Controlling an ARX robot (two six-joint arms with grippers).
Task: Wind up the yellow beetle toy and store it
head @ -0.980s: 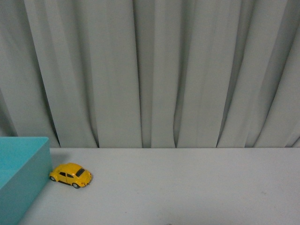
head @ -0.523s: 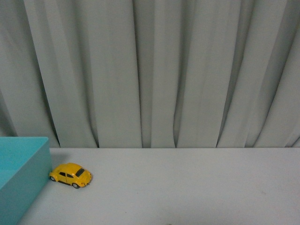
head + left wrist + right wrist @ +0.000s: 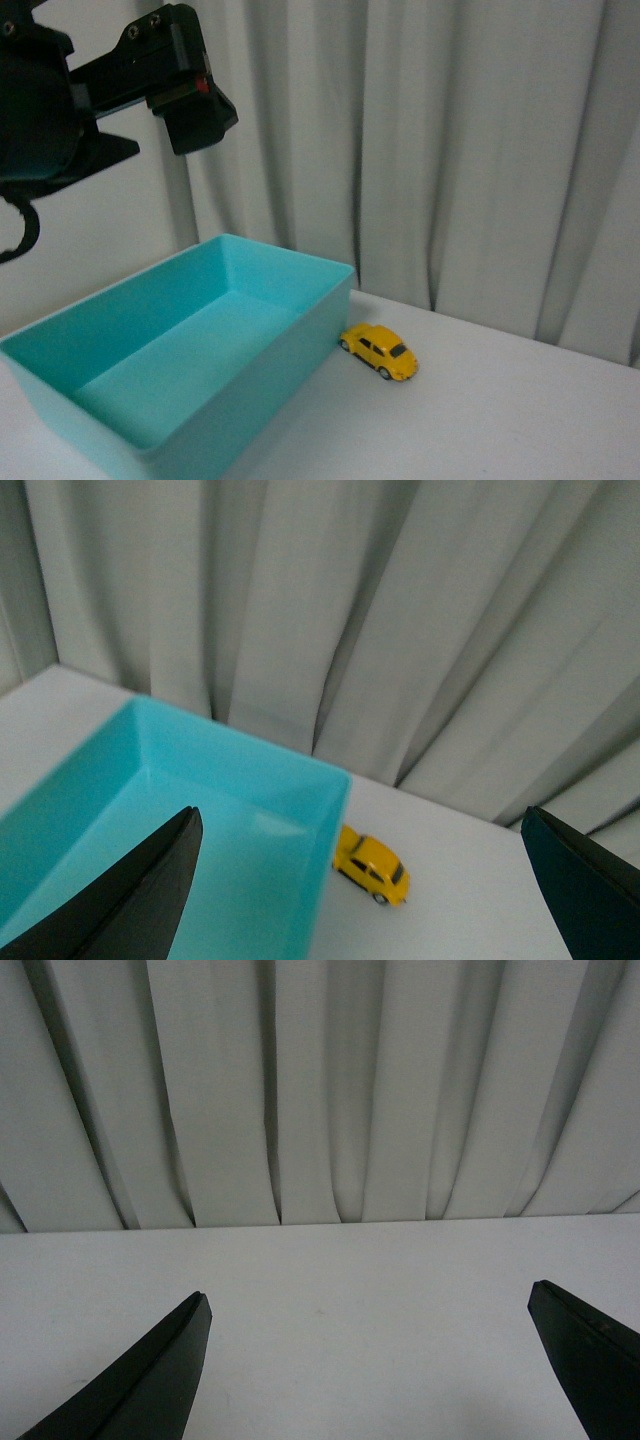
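The yellow beetle toy point(image 3: 378, 351) stands on its wheels on the white table, its nose touching the right side of an open teal box point(image 3: 290, 255). In the left wrist view the toy point(image 3: 370, 865) lies well below and ahead of my left gripper point(image 3: 360, 812), whose dark fingers are spread wide with nothing between them. The left arm point(image 3: 90, 90) hangs high at the upper left, above the box. My right gripper point(image 3: 368, 1290) is open over bare table, and the toy does not show in its view.
The teal box point(image 3: 240, 742) is empty, with tall walls. Grey pleated curtains point(image 3: 480, 150) close off the back of the table. White tabletop point(image 3: 500, 420) stretches to the right of the toy.
The front view has shifted: the teal box now shows whole and my left arm has come into view at the upper left. The toy still sits against the box.
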